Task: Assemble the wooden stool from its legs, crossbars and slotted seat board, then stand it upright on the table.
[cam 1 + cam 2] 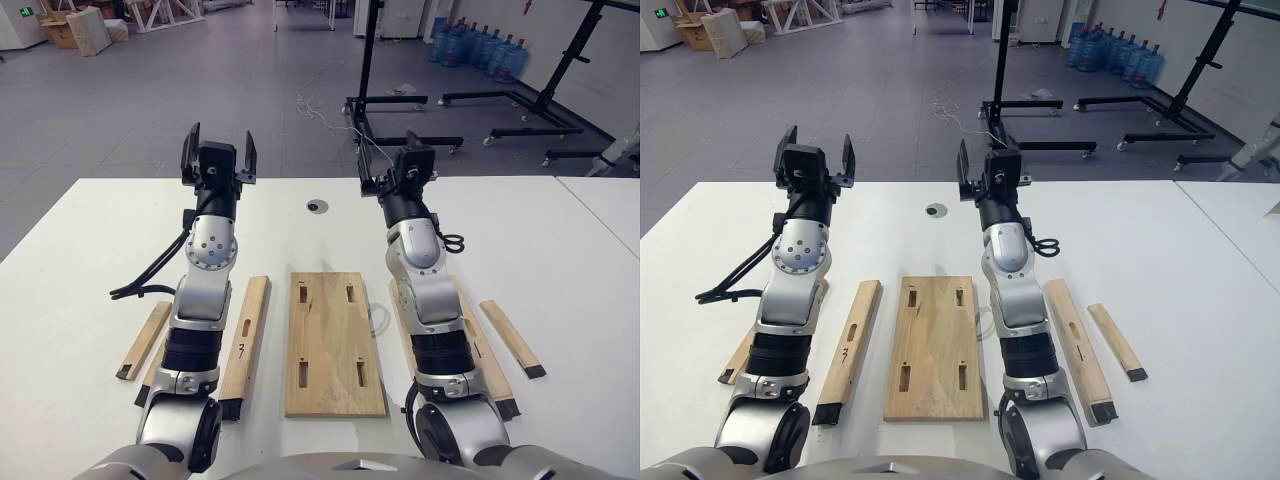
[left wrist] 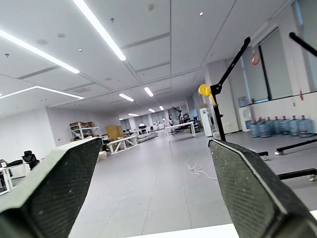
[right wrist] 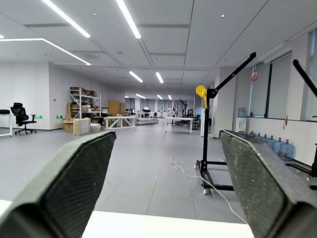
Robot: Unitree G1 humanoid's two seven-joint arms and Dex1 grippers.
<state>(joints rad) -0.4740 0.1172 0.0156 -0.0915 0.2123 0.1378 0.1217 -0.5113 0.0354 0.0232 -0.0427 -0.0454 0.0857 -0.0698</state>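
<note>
Left eye view: slotted seat board (image 1: 334, 343) lies flat on the table (image 1: 80, 260), centred, twd the near edge, long axis near-to-far. Long slat (image 1: 246, 343) lies parallel, just beside its left side. Left gripper (image 1: 220, 157) & right gripper (image 1: 400, 166) are both spread wide, empty, raised beyond the board's far end. Either would need to come back & down.

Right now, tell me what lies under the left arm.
A wooden piece lies on the table beneath it; just its dark-tipped near end shows. The arm covers the rest, so any slots are hidden.
</note>
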